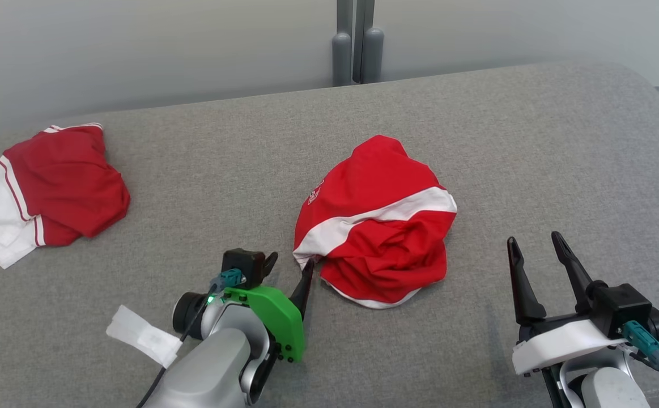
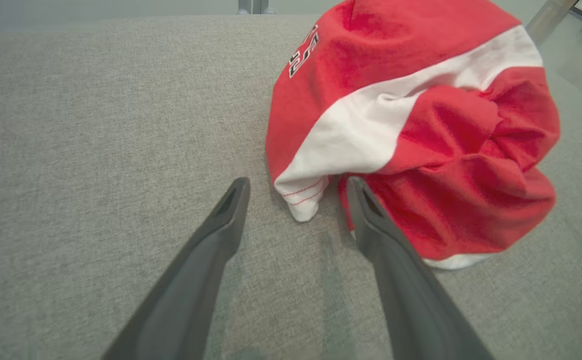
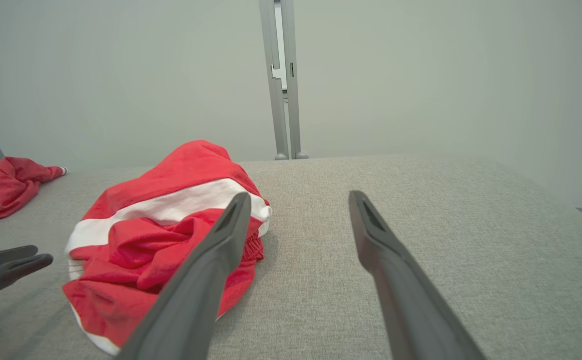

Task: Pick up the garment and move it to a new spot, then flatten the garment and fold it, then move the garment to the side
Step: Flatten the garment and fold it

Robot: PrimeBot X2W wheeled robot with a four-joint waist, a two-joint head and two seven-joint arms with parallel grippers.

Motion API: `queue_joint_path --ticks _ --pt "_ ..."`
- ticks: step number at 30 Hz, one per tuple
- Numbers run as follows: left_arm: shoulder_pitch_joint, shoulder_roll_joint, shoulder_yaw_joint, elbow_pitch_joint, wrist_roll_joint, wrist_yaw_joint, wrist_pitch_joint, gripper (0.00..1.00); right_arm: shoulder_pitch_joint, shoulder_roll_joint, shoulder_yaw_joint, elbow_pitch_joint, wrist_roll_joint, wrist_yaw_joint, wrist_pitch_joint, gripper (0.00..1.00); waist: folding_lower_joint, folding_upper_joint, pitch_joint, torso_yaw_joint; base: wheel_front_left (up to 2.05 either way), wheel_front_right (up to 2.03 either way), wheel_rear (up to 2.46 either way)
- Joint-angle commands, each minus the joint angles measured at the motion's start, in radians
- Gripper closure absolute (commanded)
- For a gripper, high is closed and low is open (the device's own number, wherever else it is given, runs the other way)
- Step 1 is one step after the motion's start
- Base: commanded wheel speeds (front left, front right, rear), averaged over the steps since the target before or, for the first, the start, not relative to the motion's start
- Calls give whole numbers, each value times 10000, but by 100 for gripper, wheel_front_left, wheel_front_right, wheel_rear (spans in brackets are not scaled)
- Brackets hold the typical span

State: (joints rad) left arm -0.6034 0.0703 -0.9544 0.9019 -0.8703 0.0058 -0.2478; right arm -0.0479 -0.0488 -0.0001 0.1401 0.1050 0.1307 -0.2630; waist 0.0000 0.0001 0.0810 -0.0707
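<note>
A crumpled red jersey garment with a broad white band (image 1: 374, 221) (image 2: 411, 125) (image 3: 170, 225) lies bunched in a mound about the middle of the grey woven-fabric surface (image 1: 533, 141), a little nearer the near edge than the far one. Small dark lettering shows on its left flank. A white hemmed corner pokes out at its near-left side.

The left gripper (image 1: 290, 263) (image 2: 297, 185) (image 3: 40, 253) sits low over the surface at that corner. Its two dark fingers are spread apart, with the white corner lying loose between the tips. One finger lies right against the red folds, and nothing is held.

The right gripper (image 1: 534, 238) (image 3: 298, 196) stands toward the near-right part of the surface, well apart from the garment. Its fingers are likewise spread wide and hold nothing.

A scrap of white label-like material (image 1: 142, 334) is attached to the left arm near the wrist.

A second red and white garment (image 1: 63, 187) (image 3: 0, 187) lies folded loosely at the left edge.

Behind the far edge stand two grey upright posts (image 1: 357, 51) against a pale wall.
</note>
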Motion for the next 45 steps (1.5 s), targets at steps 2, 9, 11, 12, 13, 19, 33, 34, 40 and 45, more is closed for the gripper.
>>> queue_joint_path --ticks 2,9,11,12,13,19,33,34,40,45 --pt "145 31 107 412 -141 -89 -66 0 60 -29 6 0 -56 1 -37 0 0 -1 99 -179 0 0 0" --pt "-121 -49 367 1144 -468 -297 -90 0 -130 -28 27 -25 -67 1 -37 0 0 -1 395 -609 0 0 0" --pt "-175 -57 414 1231 -488 -305 -93 0 -162 -28 27 -37 -63 1 -37 0 0 -1 450 -679 0 0 0" --pt "-226 -59 457 1299 -497 -323 -95 0 -184 -28 10 -49 -64 1 -37 0 0 -1 504 -751 0 0 0" --pt "-265 -66 512 1368 -531 -347 -106 0 -197 -29 -4 -57 -74 1 -37 0 0 -1 544 -814 0 0 0" --pt "-451 -118 653 1654 -684 -583 -154 7 -218 -26 -27 -71 -89 1 -37 0 0 -1 727 -1104 0 0 0" --pt "-873 174 335 2236 -60 -743 -179 100 1 -26 -168 28 -127 1 -37 0 0 -1 441 -572 0 0 0" --pt "-908 236 301 2262 -33 -765 -178 100 6 -28 -188 27 -123 1 -37 0 0 -1 405 -486 0 0 0" --pt "-1113 722 -14 2450 294 -884 121 100 91 -28 -203 52 -54 1 -37 0 0 -1 225 -54 0 0 0" --pt "-1231 1109 -419 2620 626 -728 553 100 120 -28 -185 84 4 1 -37 0 0 -1 174 140 0 0 0"
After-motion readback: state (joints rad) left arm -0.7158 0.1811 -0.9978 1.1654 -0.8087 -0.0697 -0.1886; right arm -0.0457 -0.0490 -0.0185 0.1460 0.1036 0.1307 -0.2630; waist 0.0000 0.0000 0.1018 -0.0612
